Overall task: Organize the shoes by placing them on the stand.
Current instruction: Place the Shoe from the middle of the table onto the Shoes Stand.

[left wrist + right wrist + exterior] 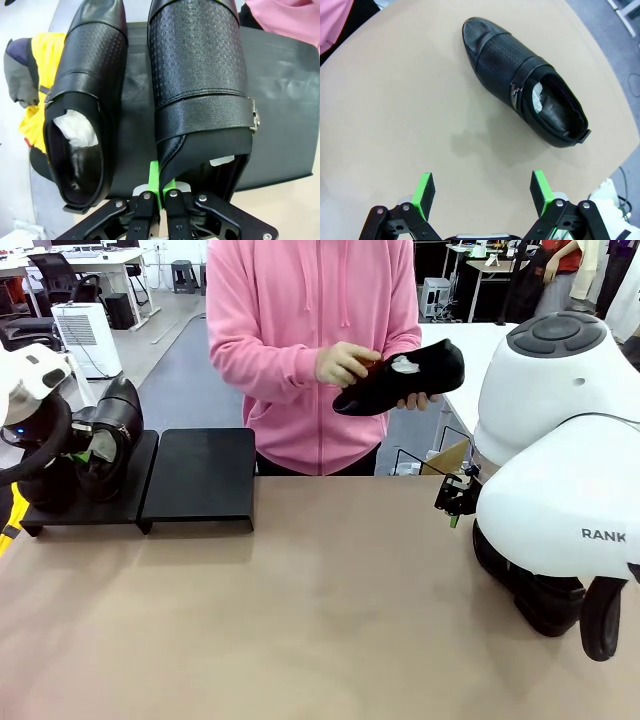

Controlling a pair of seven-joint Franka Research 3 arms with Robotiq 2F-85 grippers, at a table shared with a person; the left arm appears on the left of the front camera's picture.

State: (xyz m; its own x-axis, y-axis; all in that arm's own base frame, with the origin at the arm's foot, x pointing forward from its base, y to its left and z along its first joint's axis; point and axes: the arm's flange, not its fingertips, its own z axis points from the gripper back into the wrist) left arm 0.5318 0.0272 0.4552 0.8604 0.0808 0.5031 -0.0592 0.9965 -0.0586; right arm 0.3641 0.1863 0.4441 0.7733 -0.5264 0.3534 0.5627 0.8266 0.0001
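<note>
At the far left, your left gripper point(160, 192) is pressed together on the heel-end rim of the strapped shoe point(200, 75), pinching the leather between its green pads. That shoe is coming down toe-away on the left platform point(85, 515) of the stand, just beside the first shoe point(90, 65), which has white paper in its mouth. It looks nearly settled, so this step seems to be the let-go. Spread the jaws fully before you lift, and rise straight back along the fingers so the pads don't drag the rim or nudge the shoe into its neighbour (the two sit very close). Next along, the right platform point(200, 475) is bare and would take the coming pair. Beyond it, across the table point(330, 590), a person point(300, 340) in a pink top holds a third shoe point(420, 375) in both hands, so watch that space if you reach forward. At the right, your right gripper point(482, 192) hangs spread wide over the tabletop with nothing between its pads, and a fourth shoe point(520, 80) lies flat on the table ahead of it, well apart from the stand.
</note>
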